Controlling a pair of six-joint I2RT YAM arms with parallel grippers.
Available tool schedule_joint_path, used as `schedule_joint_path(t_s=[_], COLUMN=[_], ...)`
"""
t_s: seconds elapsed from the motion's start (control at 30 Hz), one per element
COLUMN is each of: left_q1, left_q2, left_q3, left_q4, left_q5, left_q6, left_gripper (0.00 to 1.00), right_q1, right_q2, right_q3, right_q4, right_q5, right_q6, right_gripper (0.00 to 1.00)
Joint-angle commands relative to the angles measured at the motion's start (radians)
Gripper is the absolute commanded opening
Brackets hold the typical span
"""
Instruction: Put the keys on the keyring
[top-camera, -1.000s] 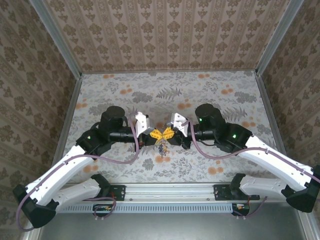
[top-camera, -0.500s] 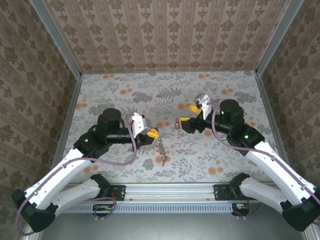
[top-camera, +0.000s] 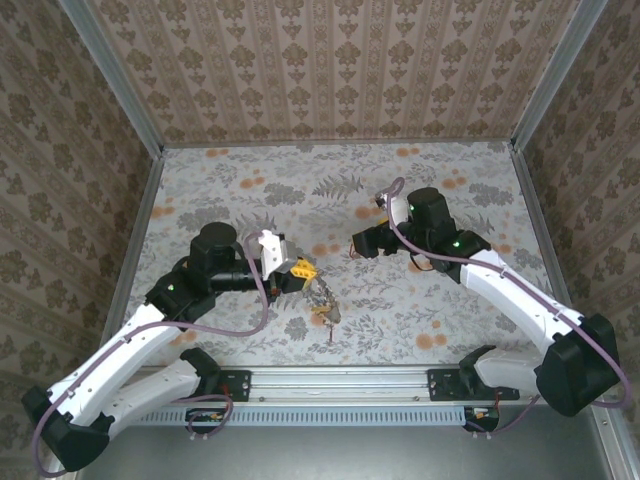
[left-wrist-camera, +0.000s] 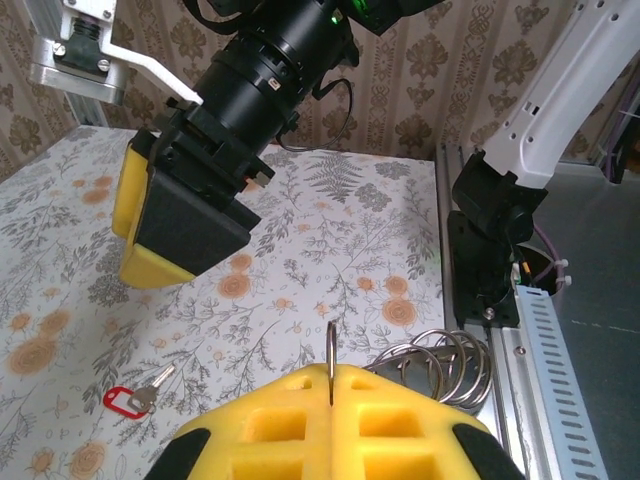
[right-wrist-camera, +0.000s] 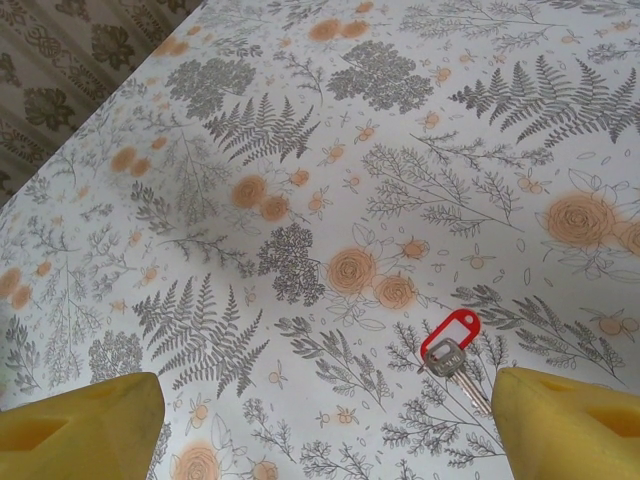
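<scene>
My left gripper (top-camera: 303, 268) is shut on the keyring (top-camera: 322, 296), which trails down toward the near edge. In the left wrist view the yellow pads (left-wrist-camera: 400, 425) pinch a thin metal ring (left-wrist-camera: 331, 352) edge-on, with silvery wire loops (left-wrist-camera: 452, 362) just beyond to the right. A silvery key with a red head (right-wrist-camera: 452, 350) lies flat on the floral tabletop. My right gripper (right-wrist-camera: 325, 430) hovers open over it, the key nearer the right pad (right-wrist-camera: 570, 425). The same red key (left-wrist-camera: 135, 398) lies below the right gripper's fingers (left-wrist-camera: 185, 240) in the left wrist view.
The floral tabletop (top-camera: 250, 200) is walled with patterned panels on three sides. An aluminium rail (top-camera: 340, 385) with the arm bases runs along the near edge. The right arm's base (left-wrist-camera: 495, 230) stands well away from the held ring.
The two grippers were together at the centre. The right one opened, pulled away to the right and now hangs over the red key. The left one barely moved, still gripping the keyring.
</scene>
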Motion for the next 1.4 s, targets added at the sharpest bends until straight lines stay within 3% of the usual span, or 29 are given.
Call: schedule_joint_path(t_s=[0.0,0.13,0.4,0.53,0.7,0.97,1.37], left_q1=[0.01,0.014,0.031,0.063,0.087,0.112,0.118], left_q2=[-0.017,-0.007,-0.057,-0.058,-0.045,-0.049,-0.059], left_q3=[0.001,0.003,-0.018,-0.022,-0.035,-0.048,-0.056], left_q4=[0.051,0.011,-0.044,-0.048,-0.023,0.023,0.046], left_q5=[0.005,-0.102,-0.205,-0.2,-0.181,-0.147,-0.135], left_q6=[-0.016,-0.034,-0.104,-0.134,-0.141,-0.156,-0.161], left_gripper=[0.0,0.0,0.0,0.0,0.0,0.0,0.0], right_q1=[-0.005,-0.005,0.003,0.027,0.063,0.071,0.072], right_q2=[0.045,0.141,0.357,0.467,0.574,0.652,0.697], right_q3=[-0.002,0.045,0.183,0.261,0.343,0.375,0.382], right_q4=[-0.012,-0.065,-0.179,-0.241,-0.302,-0.313,-0.334], right_q5=[0.033,0.062,0.122,0.161,0.229,0.248,0.229], right_q6=[0.015,0.013,-0.024,-0.052,-0.075,-0.065,-0.06], right_gripper=[0.86,0.83,0.79,0.75,0.56,0.37,0.31])
